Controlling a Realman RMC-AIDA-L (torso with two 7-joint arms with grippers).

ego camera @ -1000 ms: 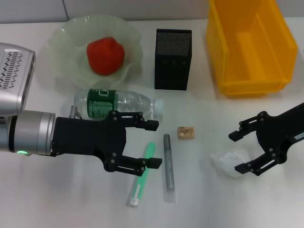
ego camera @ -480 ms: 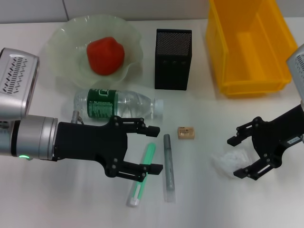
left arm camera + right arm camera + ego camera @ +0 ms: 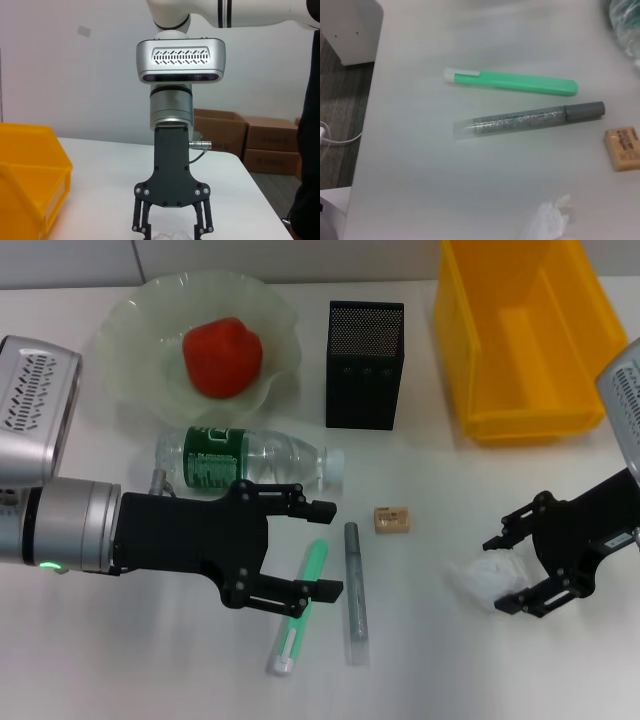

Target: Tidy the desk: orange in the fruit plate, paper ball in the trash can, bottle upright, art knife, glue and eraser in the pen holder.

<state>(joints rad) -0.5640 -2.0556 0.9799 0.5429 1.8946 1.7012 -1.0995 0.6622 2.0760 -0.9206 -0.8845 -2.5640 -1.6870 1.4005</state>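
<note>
1. The paper ball (image 3: 484, 580) lies at lower right of the head view, between the spread fingers of the right gripper (image 3: 508, 572), not yet clamped.
2. The left gripper (image 3: 322, 550) reaches in from the left, wide open, well above the green art knife (image 3: 302, 606).
3. The water bottle (image 3: 245, 460) lies flat just above.
</note>
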